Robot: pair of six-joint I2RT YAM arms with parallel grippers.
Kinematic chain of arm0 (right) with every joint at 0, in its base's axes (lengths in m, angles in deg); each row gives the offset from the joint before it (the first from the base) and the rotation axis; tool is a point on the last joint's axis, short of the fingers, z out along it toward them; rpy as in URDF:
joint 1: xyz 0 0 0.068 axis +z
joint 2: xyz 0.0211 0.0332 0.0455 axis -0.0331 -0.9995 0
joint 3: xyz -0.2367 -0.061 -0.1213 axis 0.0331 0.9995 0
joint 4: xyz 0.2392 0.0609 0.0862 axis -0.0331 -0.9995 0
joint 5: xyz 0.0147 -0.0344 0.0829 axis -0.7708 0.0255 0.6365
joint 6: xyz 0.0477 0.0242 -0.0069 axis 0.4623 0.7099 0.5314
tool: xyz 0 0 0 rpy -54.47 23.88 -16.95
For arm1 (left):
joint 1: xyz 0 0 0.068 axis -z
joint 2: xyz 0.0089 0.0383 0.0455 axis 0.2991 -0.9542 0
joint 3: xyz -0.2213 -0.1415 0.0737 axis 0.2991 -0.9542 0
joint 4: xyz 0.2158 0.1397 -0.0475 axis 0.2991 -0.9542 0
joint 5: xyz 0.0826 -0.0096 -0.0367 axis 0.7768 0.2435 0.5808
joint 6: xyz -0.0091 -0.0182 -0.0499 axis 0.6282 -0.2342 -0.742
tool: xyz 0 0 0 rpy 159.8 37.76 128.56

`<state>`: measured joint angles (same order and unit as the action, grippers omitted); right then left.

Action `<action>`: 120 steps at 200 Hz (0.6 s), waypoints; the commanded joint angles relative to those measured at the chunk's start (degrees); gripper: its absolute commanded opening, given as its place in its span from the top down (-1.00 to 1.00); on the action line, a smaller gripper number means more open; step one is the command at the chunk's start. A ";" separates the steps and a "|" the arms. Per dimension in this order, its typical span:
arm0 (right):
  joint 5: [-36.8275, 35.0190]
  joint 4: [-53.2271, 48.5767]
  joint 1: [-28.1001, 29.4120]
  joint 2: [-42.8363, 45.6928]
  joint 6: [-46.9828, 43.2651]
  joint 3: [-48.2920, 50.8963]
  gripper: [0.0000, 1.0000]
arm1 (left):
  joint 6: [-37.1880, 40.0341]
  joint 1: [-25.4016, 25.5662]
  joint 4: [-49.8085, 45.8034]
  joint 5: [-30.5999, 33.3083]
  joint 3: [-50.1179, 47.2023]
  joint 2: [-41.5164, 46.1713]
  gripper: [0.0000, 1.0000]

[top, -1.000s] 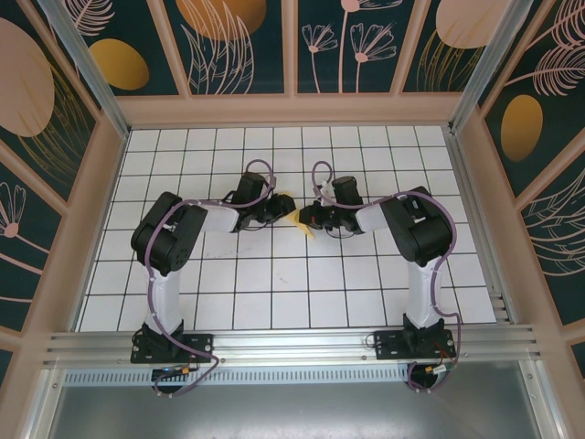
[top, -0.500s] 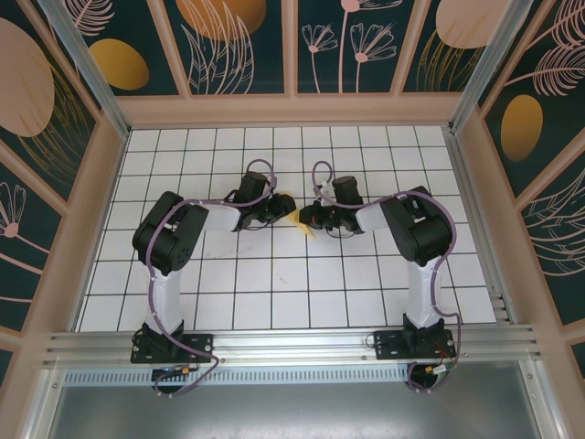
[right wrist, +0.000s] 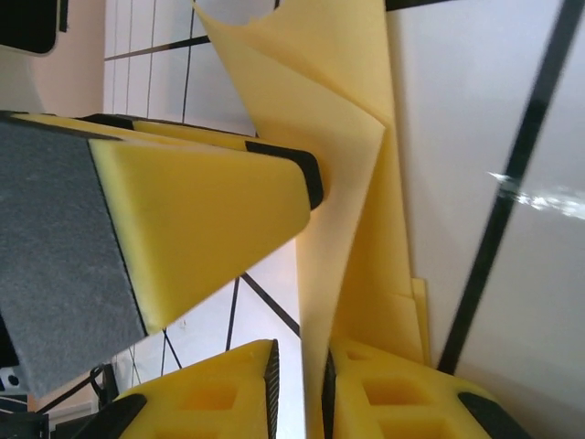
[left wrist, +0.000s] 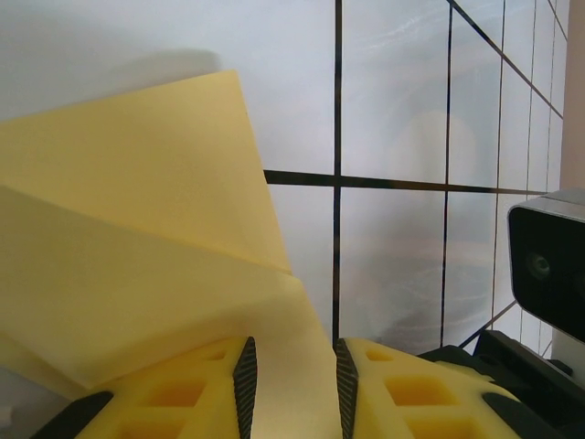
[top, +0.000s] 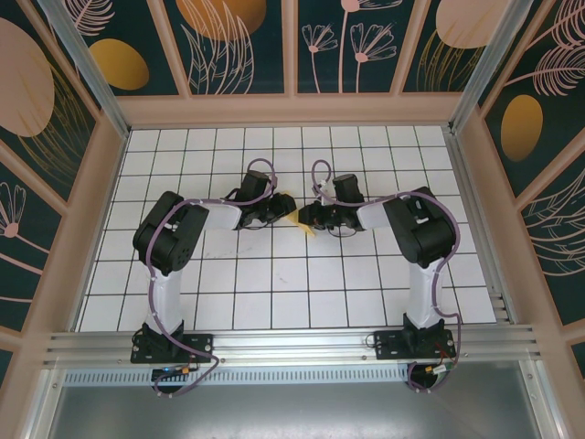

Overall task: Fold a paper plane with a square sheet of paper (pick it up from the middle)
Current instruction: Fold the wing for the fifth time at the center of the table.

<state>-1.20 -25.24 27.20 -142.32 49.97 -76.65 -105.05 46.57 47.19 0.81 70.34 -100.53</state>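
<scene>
The left gripper (left wrist: 292,361) is part open over the thin pale-yellow paper sheet (left wrist: 137,238), and the folded layers do not fill the gap between its two yellow fingers (left wrist: 183,402). The right gripper (right wrist: 300,370) has an edge of the same sheet (right wrist: 347,183) standing between its jaws, but I cannot tell if they press it or only stand beside it. Both grippers meet nose to nose over the middle of the white tiled table with dark grid lines (top: 274,293). The paper hangs between them, seemingly raised a little, because it throws a soft shadow on the tiles. I judge the folding to be midway: there are layers, but no narrow dart. The next move calls for one gripper to hold firmly while the other takes a free flap and lays it along the centre crease without slipping. The sheet is not a flat square here: wide flaps overlap, one sharp corner points away, and the fold edges look crisp.
</scene>
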 commanded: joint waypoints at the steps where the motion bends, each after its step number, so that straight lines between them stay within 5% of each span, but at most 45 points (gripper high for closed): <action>1: 0.81 -4.06 -0.95 3.30 -3.14 0.89 0.60 | 0.39 -0.41 -3.72 2.84 -0.15 -2.04 0.37; 120: -1.34 -9.47 -1.39 0.51 -4.01 2.62 0.91 | 0.22 -0.39 -4.21 3.86 -0.43 -2.14 0.39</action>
<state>-1.44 -30.37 26.30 -140.33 47.02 -74.68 -105.08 46.57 47.17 0.96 70.36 -100.53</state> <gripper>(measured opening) 0.055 0.307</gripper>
